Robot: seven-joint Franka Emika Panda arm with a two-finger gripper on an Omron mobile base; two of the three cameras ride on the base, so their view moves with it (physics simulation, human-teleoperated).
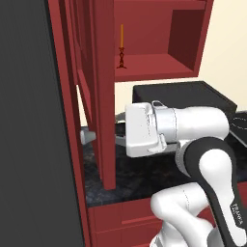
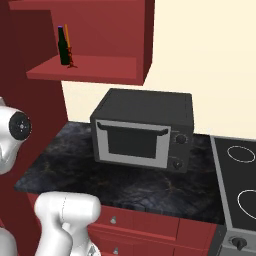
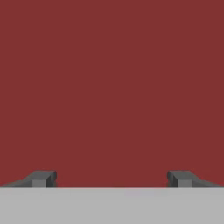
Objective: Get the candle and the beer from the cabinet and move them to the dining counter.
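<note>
The end effector (image 3: pixel 112 178) is held wide open, nothing between its fingers, pointed at a flat red surface close ahead. The candle (image 1: pixel 121 49) and the beer (image 2: pixel 63 47) are seen upright, side by side on the shelf (image 2: pixel 100 69) of the open cabinet (image 1: pixel 103 87), above the bench (image 2: pixel 70 165) with the microwave (image 2: pixel 142 131).

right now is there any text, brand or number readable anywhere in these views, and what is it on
"FRANKA": small grey lettering on the dark forearm cover of the robot arm, left base view; blurred, just readable.
Microwave: two knobs, no legible marks around them.
Beer: no readable label.
Stove knob: nothing legible.
Nothing else carries text.
</note>
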